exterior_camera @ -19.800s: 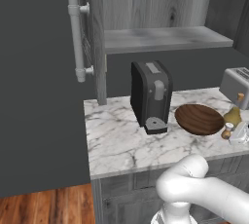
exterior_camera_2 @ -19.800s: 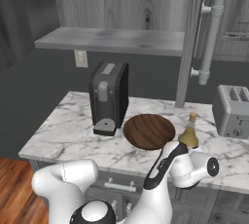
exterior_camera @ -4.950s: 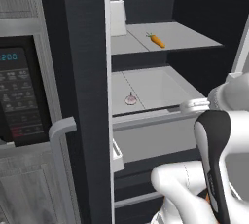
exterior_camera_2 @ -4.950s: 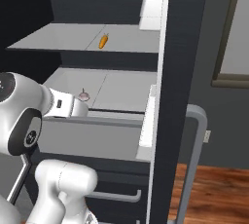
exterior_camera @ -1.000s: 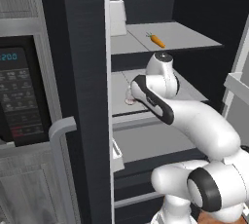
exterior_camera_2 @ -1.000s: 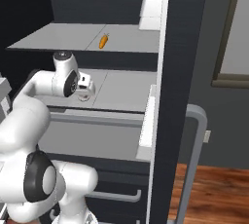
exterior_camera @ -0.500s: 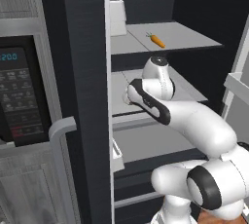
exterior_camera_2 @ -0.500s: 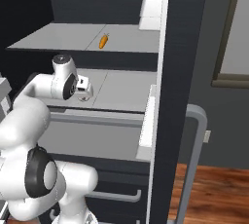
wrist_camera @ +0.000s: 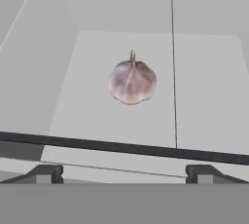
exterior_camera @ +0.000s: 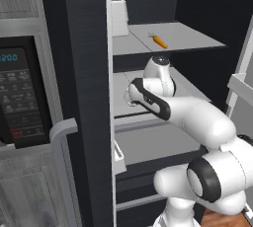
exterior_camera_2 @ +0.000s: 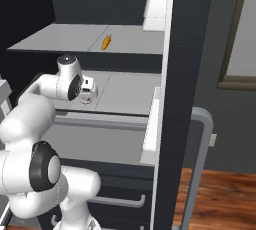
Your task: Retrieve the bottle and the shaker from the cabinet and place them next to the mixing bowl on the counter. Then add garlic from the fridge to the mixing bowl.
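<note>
Open dark-walled refrigerator (exterior_camera: 197,18) with pale grey shelves, its two tall dark doors (exterior_camera: 84,97) standing edge-on, one at the left of the left base view and the other at the right of the right base view. A built-in black microwave oven with a lit blue display (exterior_camera: 20,97) is set in the grey cabinetry beside the left door. The white jointed robot arm (exterior_camera: 192,117) rises from the base and reaches into the middle grey shelf (exterior_camera_2: 125,91) of the refrigerator. A white rectangular bin is fixed to the inside of a door, beside the upper grey shelf (exterior_camera_2: 65,39), with a small orange carrot (exterior_camera_2: 106,42) lying well apart from it, nearer the shelf's middle. The two-finger gripper (wrist_camera: 124,174) hangs over the middle shelf with its jaws spread wide and nothing between them; one dark fingertip (wrist_camera: 44,173) shows near each lower corner of the hand view. The pinkish-white garlic bulb (wrist_camera: 132,81) rests on the middle shelf with its stem tip pointing towards the top of the hand view, centred between the lines of the two fingertips and apart from both.
</note>
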You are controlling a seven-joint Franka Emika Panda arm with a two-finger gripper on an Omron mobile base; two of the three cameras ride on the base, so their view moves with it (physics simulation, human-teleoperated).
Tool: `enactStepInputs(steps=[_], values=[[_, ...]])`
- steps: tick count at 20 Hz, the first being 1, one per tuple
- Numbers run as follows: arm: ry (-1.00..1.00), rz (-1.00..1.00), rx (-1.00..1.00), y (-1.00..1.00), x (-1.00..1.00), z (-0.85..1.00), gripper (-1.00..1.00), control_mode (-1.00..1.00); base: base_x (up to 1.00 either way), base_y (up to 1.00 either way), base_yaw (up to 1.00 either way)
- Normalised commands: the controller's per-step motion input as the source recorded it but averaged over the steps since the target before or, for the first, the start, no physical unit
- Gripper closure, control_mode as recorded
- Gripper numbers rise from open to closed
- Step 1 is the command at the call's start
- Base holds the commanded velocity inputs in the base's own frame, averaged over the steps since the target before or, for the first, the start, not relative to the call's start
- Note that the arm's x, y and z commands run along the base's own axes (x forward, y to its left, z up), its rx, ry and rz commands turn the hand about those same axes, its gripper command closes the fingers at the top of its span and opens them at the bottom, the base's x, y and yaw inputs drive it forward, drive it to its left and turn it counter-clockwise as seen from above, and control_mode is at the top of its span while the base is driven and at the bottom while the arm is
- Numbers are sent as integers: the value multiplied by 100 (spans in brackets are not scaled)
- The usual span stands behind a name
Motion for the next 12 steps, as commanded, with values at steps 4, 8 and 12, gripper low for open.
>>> enactStepInputs(steps=[4,8,12], values=[[0,0,0,0,15,0,-100,-100,0,0,0],[0,0,0,0,32,0,-100,-100,0,0,0],[0,0,0,0,40,0,-100,-100,0,0,0]])
